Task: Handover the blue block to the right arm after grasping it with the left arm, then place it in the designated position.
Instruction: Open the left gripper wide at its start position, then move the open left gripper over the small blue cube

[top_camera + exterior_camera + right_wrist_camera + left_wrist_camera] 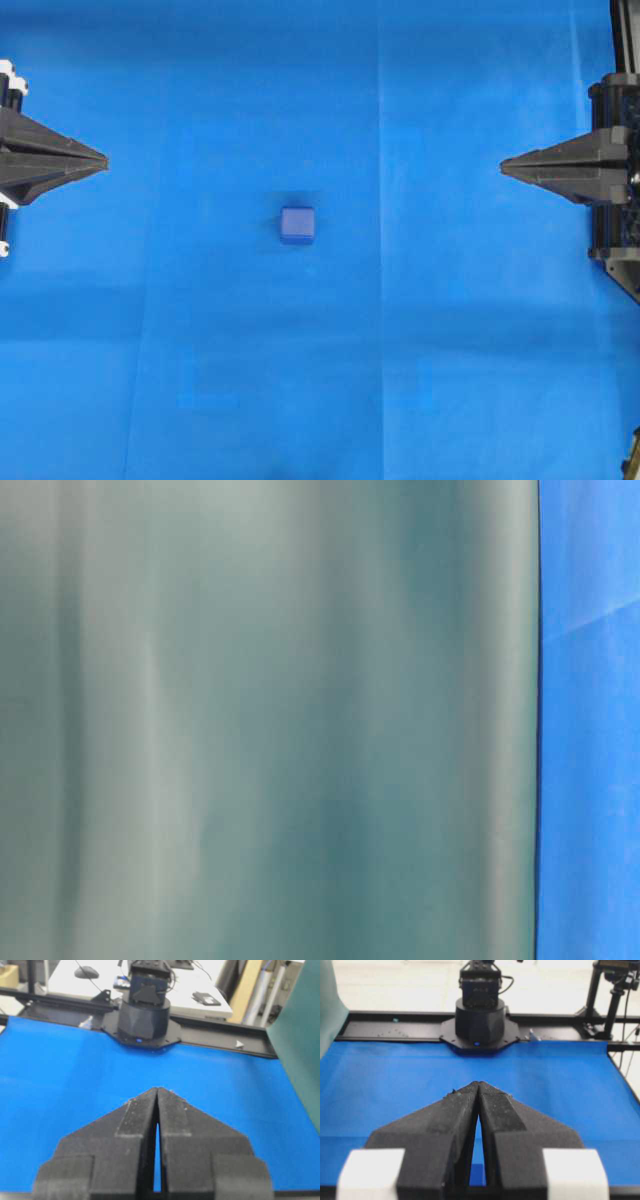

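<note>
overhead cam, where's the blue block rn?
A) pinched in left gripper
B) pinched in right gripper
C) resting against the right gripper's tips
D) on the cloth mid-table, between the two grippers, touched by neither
D: the blue block sits alone on the blue cloth, with the left gripper and right gripper both shut and well apart from it at opposite edges.

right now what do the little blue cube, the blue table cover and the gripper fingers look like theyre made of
Small dark-blue rounded cube: probably moulded plastic or painted wood; smooth matte faces, soft edges.
Bright blue table cover: looks like thin cloth or paper sheet; faint fold creases show.
Black pointed fingers of the left gripper: seemingly rough printed plastic or foam-like padding; grainy, speckled matte surface.
</note>
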You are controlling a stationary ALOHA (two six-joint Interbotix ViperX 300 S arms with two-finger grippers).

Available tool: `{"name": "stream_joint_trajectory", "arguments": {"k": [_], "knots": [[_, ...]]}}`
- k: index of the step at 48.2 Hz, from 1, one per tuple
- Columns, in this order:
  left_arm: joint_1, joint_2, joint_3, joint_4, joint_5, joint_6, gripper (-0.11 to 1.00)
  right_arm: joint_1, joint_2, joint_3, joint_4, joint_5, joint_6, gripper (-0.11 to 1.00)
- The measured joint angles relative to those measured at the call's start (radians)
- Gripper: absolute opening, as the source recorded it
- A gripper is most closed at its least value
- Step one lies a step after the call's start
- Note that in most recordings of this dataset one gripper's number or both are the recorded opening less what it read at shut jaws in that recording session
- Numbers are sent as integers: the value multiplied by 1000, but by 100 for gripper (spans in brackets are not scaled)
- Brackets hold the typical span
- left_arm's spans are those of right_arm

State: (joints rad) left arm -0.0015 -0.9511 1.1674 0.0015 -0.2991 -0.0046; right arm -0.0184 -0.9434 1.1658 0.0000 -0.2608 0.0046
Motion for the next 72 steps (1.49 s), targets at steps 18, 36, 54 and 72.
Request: {"name": "stream_joint_trajectory", "arguments": {"k": [18,36,54,72], "knots": [[3,8,2,0,-5,-2,68,-17,2,0,31,14,5,61],[3,6,0,0,-5,-3,93,-37,3,-5,60,43,5,98],[18,40,0,0,-21,-3,93,-37,3,-9,61,34,5,98],[37,324,-118,0,-160,0,93,-37,5,-8,61,25,3,98]]}}
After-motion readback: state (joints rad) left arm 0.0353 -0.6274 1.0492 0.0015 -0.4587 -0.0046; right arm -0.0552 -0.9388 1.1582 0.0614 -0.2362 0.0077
